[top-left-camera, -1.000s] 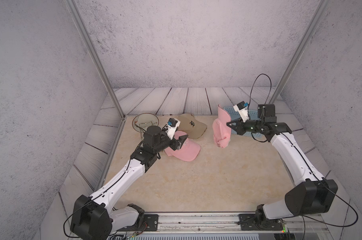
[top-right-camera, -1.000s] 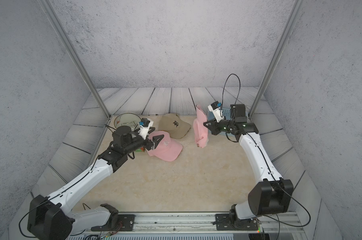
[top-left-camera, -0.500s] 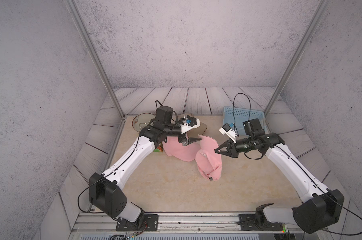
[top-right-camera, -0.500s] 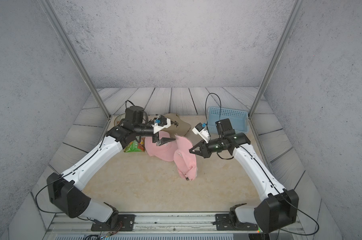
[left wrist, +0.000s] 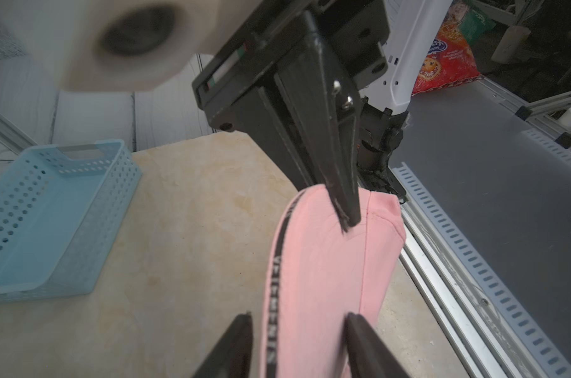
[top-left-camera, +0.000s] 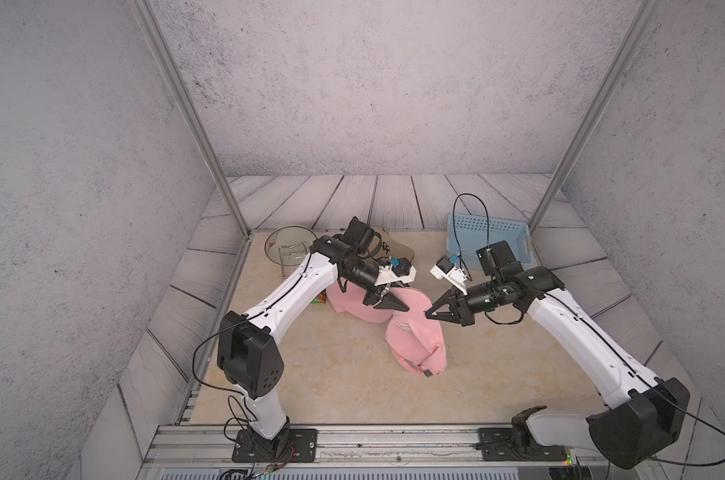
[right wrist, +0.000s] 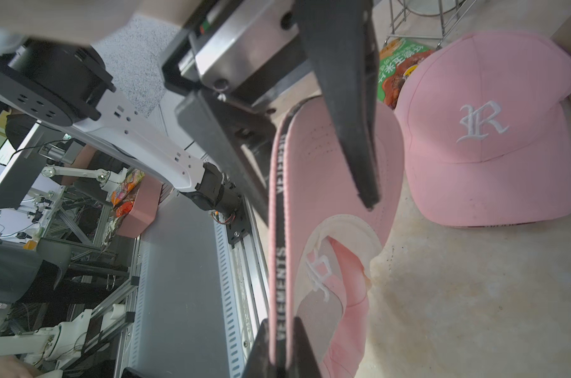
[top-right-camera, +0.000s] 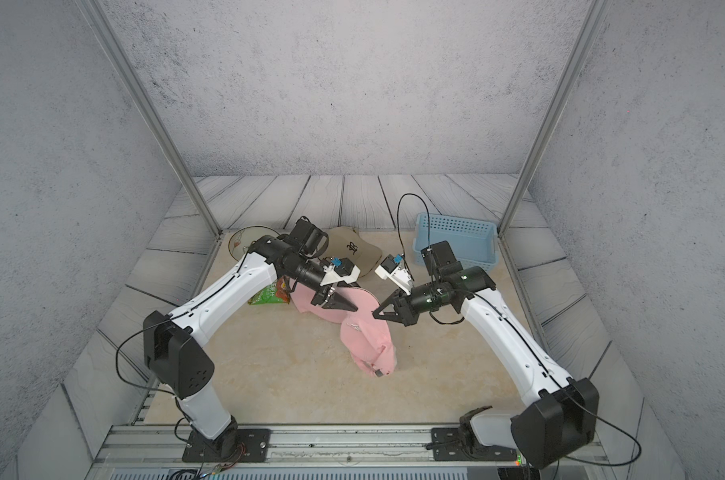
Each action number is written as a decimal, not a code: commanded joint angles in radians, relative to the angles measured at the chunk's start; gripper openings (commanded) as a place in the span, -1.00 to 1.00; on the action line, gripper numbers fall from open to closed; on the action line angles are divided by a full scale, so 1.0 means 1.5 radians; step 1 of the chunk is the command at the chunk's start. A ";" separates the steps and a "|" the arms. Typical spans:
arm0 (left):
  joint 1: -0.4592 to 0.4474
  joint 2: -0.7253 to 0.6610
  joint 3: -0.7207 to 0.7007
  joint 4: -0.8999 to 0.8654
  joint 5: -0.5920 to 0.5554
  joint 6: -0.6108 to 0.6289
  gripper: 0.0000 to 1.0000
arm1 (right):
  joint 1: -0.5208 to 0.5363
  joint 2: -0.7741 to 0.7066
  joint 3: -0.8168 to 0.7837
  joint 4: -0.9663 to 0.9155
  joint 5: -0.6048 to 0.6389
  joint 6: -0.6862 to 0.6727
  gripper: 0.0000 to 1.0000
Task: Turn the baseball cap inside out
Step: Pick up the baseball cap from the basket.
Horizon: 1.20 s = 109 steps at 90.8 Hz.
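- The right tool (top-left-camera: 428,313) is clamped tight on the cap (top-left-camera: 415,338), pinching its lettered rim band. The right wrist view shows that clearly.
- The left tool (left wrist: 297,343) straddles the same rim, jaws a little apart with pink fabric between them. Whether it truly grips, I cannot tell.
- The cap hangs between the two tools, drooping toward the middle of the worktop (top-left-camera: 331,374), just beside a second pink cap (right wrist: 487,137).
- The basket (top-left-camera: 477,224) stands at the far right corner, well apart.
- Both arms reach inward, tools nearly tip to tip.
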 commanded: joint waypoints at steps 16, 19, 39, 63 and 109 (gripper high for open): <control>-0.002 -0.072 -0.091 0.232 0.002 -0.295 -1.00 | -0.002 -0.064 -0.031 0.161 0.183 0.105 -0.32; 0.000 -0.091 -0.127 0.316 -0.029 -0.380 -1.00 | -0.002 -0.081 -0.050 0.193 0.224 0.125 -0.19; 0.003 -0.217 -0.291 0.585 -0.337 -0.783 -1.00 | -0.002 -0.164 -0.129 0.288 0.434 0.186 0.13; 0.002 -0.318 -0.511 0.839 -0.399 -1.192 -1.00 | -0.002 -0.131 -0.152 0.271 0.249 0.188 0.15; -0.003 -0.353 -0.738 0.929 -0.450 -1.329 -1.00 | 0.032 0.053 -0.253 0.301 0.142 0.252 0.01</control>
